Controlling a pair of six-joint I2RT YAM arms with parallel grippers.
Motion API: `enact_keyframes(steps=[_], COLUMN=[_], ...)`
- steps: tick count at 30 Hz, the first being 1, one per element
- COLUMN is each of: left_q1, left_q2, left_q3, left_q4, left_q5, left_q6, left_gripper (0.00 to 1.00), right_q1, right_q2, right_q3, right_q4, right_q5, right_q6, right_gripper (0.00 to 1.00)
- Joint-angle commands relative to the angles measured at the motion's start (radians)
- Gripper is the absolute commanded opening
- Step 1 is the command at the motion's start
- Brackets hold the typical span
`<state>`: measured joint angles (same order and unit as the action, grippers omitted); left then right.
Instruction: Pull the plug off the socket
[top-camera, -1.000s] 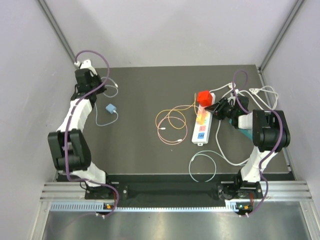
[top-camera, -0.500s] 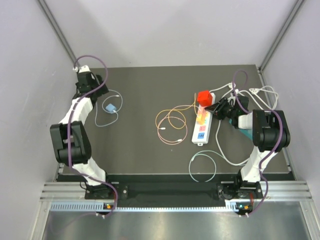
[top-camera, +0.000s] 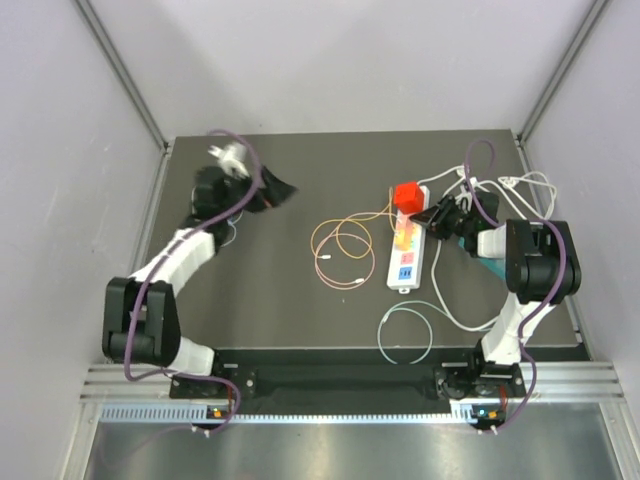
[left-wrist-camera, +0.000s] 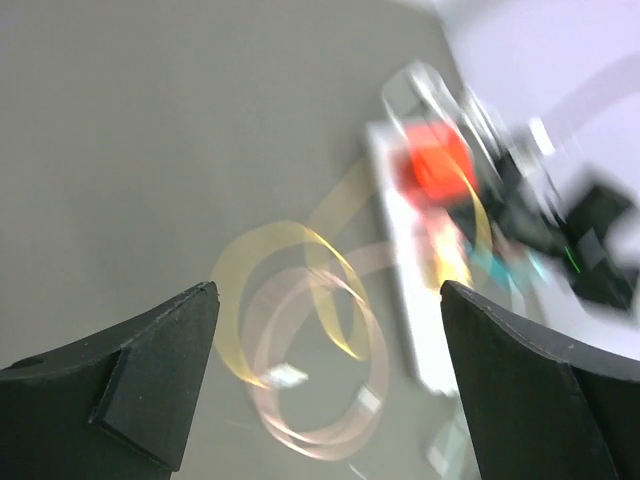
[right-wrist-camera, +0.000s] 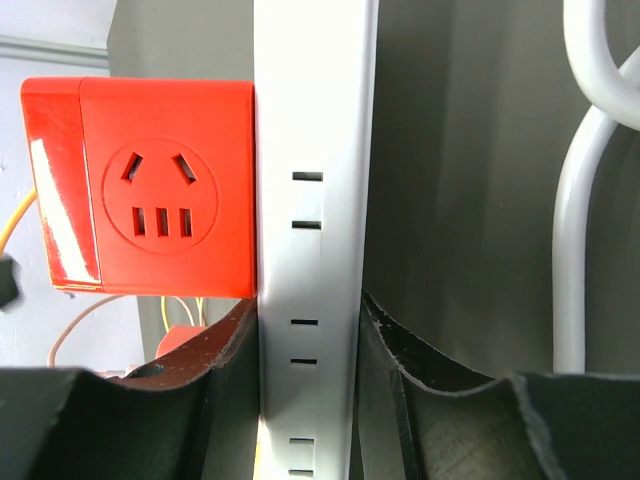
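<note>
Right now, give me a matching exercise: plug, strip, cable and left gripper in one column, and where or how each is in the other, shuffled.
1 plug
2 strip
3 cable
4 left gripper

A open, holding nothing
B coiled on the table, left of the strip
C seated in the strip's far end
D clamped by the right gripper

Pairs: 1-C, 2-D, 3-B, 4-A

No legible text or labels anywhere.
</note>
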<state>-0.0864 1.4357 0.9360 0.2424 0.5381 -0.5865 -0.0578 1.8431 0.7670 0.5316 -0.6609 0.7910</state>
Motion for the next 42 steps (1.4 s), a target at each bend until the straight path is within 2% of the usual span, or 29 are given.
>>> enact_keyframes(steps=[1,3,4,5,8,9,12,18,22,28,33,39,42], left_q1=[-0.189,-0.296,-0.334,-0.370,-0.508,-0.562,-0.642,-0.763,-0.817,-0.858,-0.875,-0.880,-0.880], left_q2=[0.026,0.022,0.023,0.035,0.080,0.092,0.158,0.314,0.393,0.503,0.554,0.572,0.595], left_q3=[-0.064,-0.121,-0.141,-0.158,-0.154,-0.137,-0.091,0.065,0.144,0.268,0.340,0.369,0.392], left_q4=[0.164,0.214,0.291,0.319,0.337,0.334,0.350,0.337,0.330,0.256,0.170,0.144,0.138], left_q5=[0.119,0.030,-0.008,-0.092,-0.208,-0.290,-0.419,-0.518,-0.642,-0.717,-0.799,-0.840,-0.836], left_q6=[-0.117,-0.148,-0.189,-0.209,-0.245,-0.252,-0.262,-0.256,-0.230,-0.199,-0.170,-0.139,-0.124], left_gripper=[0.96,0.96,0.95,0.93,0.92,0.92,0.92,0.89,0.88,0.85,0.75,0.73,0.68], right_q1=[-0.014,-0.016,-0.014,-0.014,-0.014,-0.014,-0.013,-0.014,-0.014,-0.014,-0.014,-0.014,-0.014], right_q2=[-0.079,-0.097,-0.105,-0.119,-0.146,-0.153,-0.171,-0.193,-0.191,-0.185,-0.185,-0.174,-0.171], right_q3=[0.040,0.038,0.032,0.028,0.017,0.015,0.009,0.002,-0.003,-0.003,-0.006,-0.003,-0.005], right_q4=[0.108,0.105,0.105,0.108,0.104,0.102,0.094,0.085,0.088,0.094,0.103,0.113,0.114], right_q5=[-0.039,-0.026,-0.020,-0.014,0.009,0.014,0.029,0.044,0.041,0.030,0.021,0.010,0.007], right_q6=[-0.053,-0.050,-0.047,-0.044,-0.039,-0.039,-0.033,-0.019,-0.003,0.014,0.025,0.040,0.045], right_gripper=[0.00,0.00,0.00,0.00,0.00,0.00,0.00,0.00,0.00,0.00,0.00,0.00,0.00])
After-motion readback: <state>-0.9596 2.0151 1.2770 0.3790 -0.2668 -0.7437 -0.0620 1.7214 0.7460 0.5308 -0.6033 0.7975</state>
